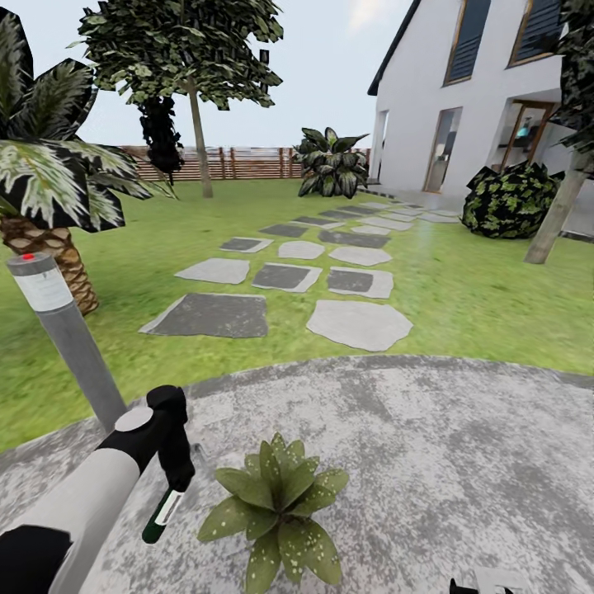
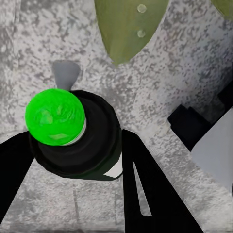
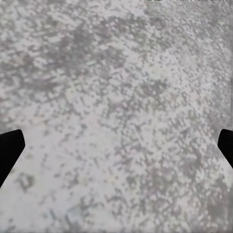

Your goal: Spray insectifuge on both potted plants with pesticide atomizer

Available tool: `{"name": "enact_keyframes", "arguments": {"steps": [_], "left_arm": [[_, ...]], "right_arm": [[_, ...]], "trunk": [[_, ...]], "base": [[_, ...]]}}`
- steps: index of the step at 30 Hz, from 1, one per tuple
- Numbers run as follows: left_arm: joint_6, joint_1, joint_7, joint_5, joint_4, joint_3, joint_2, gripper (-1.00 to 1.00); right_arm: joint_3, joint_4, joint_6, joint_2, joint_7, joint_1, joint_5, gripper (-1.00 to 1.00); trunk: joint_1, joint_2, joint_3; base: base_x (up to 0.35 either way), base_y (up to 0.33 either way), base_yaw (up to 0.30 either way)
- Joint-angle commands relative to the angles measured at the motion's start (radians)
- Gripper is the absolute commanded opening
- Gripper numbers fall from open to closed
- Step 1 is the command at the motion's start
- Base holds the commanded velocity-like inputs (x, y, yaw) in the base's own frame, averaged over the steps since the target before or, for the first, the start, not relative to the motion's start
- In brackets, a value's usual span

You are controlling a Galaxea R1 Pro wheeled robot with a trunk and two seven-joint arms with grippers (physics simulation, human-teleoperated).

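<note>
The left tool [image 1: 172, 483] grips the atomizer [image 1: 162, 516] beside the potted plant [image 1: 276, 511], likely to spray it.

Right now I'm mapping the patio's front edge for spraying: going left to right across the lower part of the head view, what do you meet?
Grey bollard lamp → left gripper holding the pesticide atomizer → potted plant → bare mottled patio.
</note>
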Motion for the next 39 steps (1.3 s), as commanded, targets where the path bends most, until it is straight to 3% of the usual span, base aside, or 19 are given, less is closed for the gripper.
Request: {"name": "enact_keyframes", "arguments": {"steps": [1, 6, 8, 11, 14, 16, 21, 28, 33, 37, 39], "left_arm": [[0.008, 0.007, -0.008, -0.008, -0.001, -0.004, 0.005, -1.0], [0.002, 0.075, -0.008, -0.013, -0.001, -0.003, 0.063, -1.0], [0.003, 0.091, -0.008, -0.012, -0.002, -0.004, 0.069, -1.0], [0.007, 0.098, -0.008, -0.01, -0.01, -0.001, 0.054, -1.0], [0.012, 0.089, -0.008, -0.01, -0.016, 0.0, 0.014, -1.0], [0.017, 0.082, -0.008, -0.01, -0.018, 0.0, 0.0, -1.0], [0.018, 0.045, -0.008, -0.01, -0.024, 0.005, 0.01, -1.0], [0.012, 0.068, -0.008, -0.012, -0.008, -0.001, 0.014, -1.0], [0.018, 0.098, -0.008, -0.005, -0.007, 0.004, -0.003, -1.0], [0.022, 0.081, -0.008, 0.001, -0.016, 0.006, -0.012, -1.0], [0.024, 0.039, -0.008, 0.003, -0.02, 0.006, -0.01, -1.0]], "right_arm": [[-0.007, 0.002, -0.004, 0.0, -0.002, -0.001, 0.01, 1.0], [-0.007, 0.001, -0.005, 0.0, -0.002, -0.001, 0.01, 1.0], [-0.007, 0.001, -0.004, 0.0, -0.002, -0.001, 0.01, 1.0], [-0.007, 0.002, -0.005, 0.0, -0.002, -0.001, 0.011, 1.0], [-0.007, 0.002, -0.004, 0.0, -0.002, -0.001, 0.011, 1.0], [-0.007, 0.002, -0.004, 0.0, -0.002, -0.001, 0.011, 1.0], [-0.007, 0.002, -0.005, 0.0, -0.002, -0.001, 0.011, 1.0], [-0.007, 0.002, -0.005, 0.0, -0.002, -0.001, 0.012, 1.0], [-0.007, 0.002, -0.004, -0.001, 0.0, 0.0, 0.013, 1.0], [-0.007, 0.002, -0.004, -0.001, 0.0, 0.0, 0.014, 1.0], [-0.007, 0.002, -0.004, -0.001, 0.0, 0.0, 0.014, 1.0]], "trunk": [[0.0, 0.0, -0.001], [0.0, 0.0, -0.001], [0.0, 0.0, -0.001], [0.0, 0.0, -0.001], [0.0, 0.0, -0.001], [0.0, 0.0, -0.001], [0.0, 0.0, -0.001], [0.0, 0.0, -0.002], [0.0, 0.0, -0.002], [0.0, 0.0, -0.002], [0.0, 0.0, -0.002]], "base": [[0.001, 0.002, -0.006], [0.0, 0.0, -0.001], [0.0, 0.0, 0.0], [0.0, 0.0, 0.0], [0.0, 0.0, 0.0], [0.0, 0.0, 0.0], [0.0, 0.0, 0.103], [0.0, 0.0, 0.089], [0.0, 0.0, 0.002], [0.0, 0.0, 0.0], [0.0, 0.0, 0.0]]}}
